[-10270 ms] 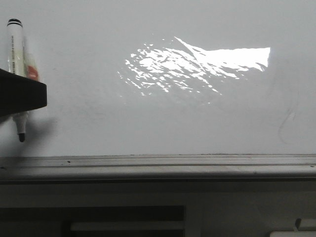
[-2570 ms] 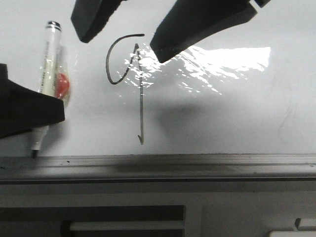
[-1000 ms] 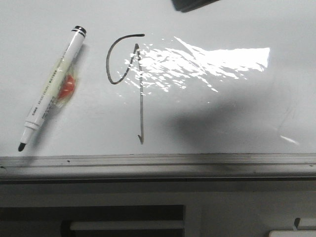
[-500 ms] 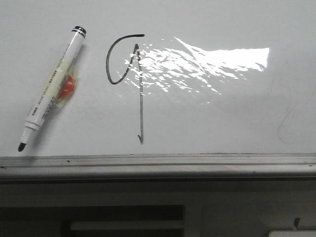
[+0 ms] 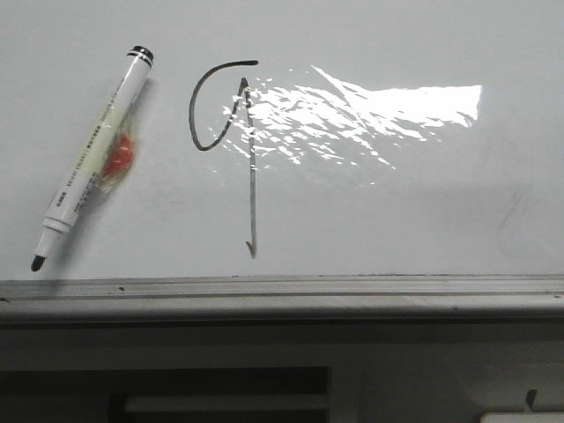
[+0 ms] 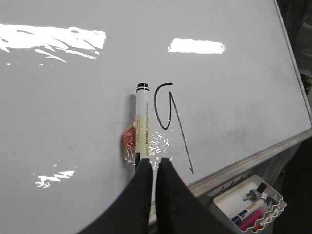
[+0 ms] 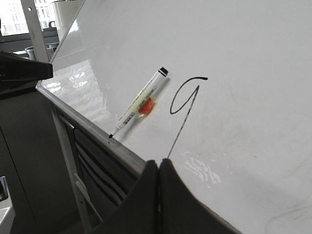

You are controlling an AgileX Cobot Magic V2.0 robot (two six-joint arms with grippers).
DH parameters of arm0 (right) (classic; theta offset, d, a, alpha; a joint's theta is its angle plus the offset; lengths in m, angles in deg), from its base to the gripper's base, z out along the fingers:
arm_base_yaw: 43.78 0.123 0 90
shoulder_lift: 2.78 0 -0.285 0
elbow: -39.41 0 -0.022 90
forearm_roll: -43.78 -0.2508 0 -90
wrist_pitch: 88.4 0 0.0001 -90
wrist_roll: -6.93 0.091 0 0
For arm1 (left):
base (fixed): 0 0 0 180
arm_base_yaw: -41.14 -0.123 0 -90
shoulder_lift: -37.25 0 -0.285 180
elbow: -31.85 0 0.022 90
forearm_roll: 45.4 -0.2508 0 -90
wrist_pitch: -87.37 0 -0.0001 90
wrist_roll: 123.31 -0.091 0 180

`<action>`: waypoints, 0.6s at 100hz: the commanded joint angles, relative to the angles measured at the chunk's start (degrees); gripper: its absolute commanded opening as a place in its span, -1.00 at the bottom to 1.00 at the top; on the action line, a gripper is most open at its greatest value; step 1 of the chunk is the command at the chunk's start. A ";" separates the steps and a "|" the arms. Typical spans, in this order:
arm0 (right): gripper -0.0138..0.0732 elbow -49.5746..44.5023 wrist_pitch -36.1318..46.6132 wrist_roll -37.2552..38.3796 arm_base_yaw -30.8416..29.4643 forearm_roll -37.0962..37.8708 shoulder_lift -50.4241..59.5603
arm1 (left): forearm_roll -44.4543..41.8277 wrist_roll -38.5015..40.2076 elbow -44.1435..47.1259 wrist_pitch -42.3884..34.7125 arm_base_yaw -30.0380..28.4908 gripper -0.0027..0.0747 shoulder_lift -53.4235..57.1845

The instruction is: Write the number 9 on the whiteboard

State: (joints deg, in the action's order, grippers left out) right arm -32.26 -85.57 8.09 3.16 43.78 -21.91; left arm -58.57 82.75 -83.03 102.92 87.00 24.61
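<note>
From the front camera I see the large glossy white-grey whiteboard (image 5: pixel 397 211) lying flat, with a bright glare patch across its middle and a grey metal edge strip along its near side. On it sits the thin black hand-drawn number 9 (image 5: pixel 250 176): an open curved loop at the far end and a long straight tail running toward the edge strip, ending in a tiny hook just short of it. The loop's right side runs into the glare.

Just left of the digit, apart from it, a white-barrelled marker pen (image 5: pixel 91 161) with a black end band and a red blob under clear tape at mid-barrel lies tilted on the board, its uncapped black tip close to the edge strip.

Neither arm appears in the front view. In the left wrist view, the left gripper (image 6: pixel 152 165) hangs above the marker's tip end, its black fingers pressed together with nothing between them. In the right wrist view, the right gripper (image 7: pixel 158 168) is likewise closed and empty, over the board's edge near the tail of the 9. A white tray of pens (image 6: pixel 251 207) sits below the board's edge.
</note>
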 commanded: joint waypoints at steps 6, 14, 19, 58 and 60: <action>-0.82 1.53 4.25 -0.20 -0.05 0.47 -0.32 | -0.16 0.04 -1.61 -3.72 -0.08 -0.98 -0.57; -0.82 1.53 4.25 -0.20 -0.05 0.47 -0.32 | -0.16 0.04 -1.61 -3.72 -0.08 -0.98 -0.57; -0.82 1.53 4.25 -0.20 -0.05 0.47 -0.32 | -0.16 0.04 -1.61 -3.72 -0.08 -0.98 -0.57; -0.82 1.53 4.25 -0.20 -0.05 0.47 -0.32 | -0.62 0.04 -1.61 -1.33 -1.56 -0.98 -0.57; -0.82 1.53 4.25 -0.20 -0.05 0.47 -0.32 | -0.62 -0.05 -1.61 -0.90 -1.86 -0.98 -0.57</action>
State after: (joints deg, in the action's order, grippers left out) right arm -32.26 -85.57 8.09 3.16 43.78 -21.91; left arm -58.70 82.75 -83.03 104.17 86.36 24.61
